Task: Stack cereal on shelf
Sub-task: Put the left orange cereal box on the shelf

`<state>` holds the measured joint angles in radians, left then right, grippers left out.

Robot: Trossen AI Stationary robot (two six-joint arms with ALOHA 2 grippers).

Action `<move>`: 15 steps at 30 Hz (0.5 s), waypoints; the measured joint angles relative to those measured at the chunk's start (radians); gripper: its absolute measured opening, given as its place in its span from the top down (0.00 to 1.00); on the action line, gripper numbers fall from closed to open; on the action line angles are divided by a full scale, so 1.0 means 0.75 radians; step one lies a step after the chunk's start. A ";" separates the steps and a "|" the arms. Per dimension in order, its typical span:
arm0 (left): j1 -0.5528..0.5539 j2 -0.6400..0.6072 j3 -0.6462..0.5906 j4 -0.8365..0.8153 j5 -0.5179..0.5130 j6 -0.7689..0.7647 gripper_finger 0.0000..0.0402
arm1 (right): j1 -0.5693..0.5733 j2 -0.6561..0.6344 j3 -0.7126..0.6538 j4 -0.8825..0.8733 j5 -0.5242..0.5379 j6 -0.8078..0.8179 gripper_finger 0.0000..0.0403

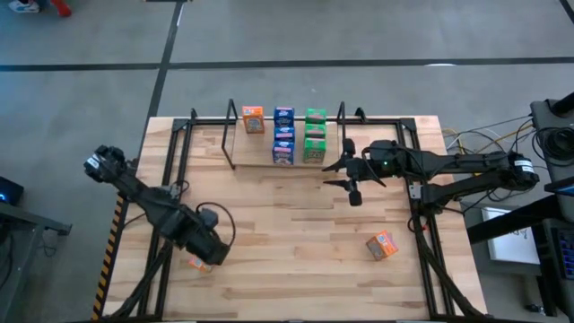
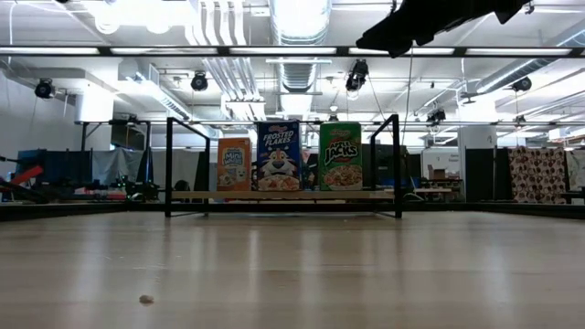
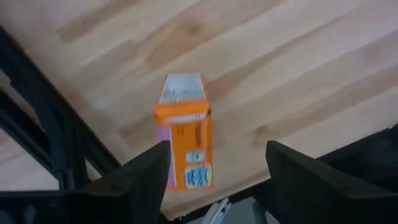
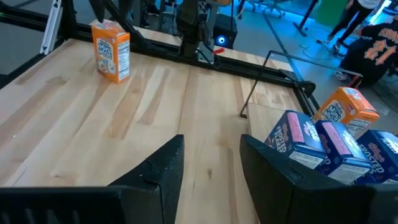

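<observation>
Left wrist view: left pincer (image 3: 214,174) wide around orange box (image 3: 185,134); centre before closing; right pincer (image 4: 211,165) open, empty, beside shelf (image 1: 231,135).

We see a pale wooden desk (image 1: 296,233). At its far edge stands the black wire shelf (image 1: 231,135), carrying one orange box (image 1: 254,119), blue boxes (image 1: 283,135) and green boxes (image 1: 315,135). Two more orange boxes lie directly on the desk: one near the right (image 1: 382,245), one at the left front edge (image 1: 197,263).
</observation>
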<state>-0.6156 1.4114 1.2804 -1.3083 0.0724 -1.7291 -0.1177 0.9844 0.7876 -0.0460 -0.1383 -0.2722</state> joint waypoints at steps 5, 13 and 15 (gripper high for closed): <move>-0.096 0.002 -0.014 0.002 0.000 -0.128 0.38 | 0.000 0.000 -0.001 0.000 0.000 0.000 0.64; -0.180 0.002 -0.100 0.043 0.000 -0.225 0.39 | 0.000 0.001 -0.001 -0.001 0.000 0.014 0.64; -0.180 0.002 -0.110 0.054 0.000 -0.225 0.39 | 0.000 0.001 -0.001 -0.001 0.000 0.015 0.64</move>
<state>-0.7509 1.4129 1.1980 -1.2681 0.0723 -1.8980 -0.1177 0.9848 0.7868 -0.0463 -0.1383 -0.2611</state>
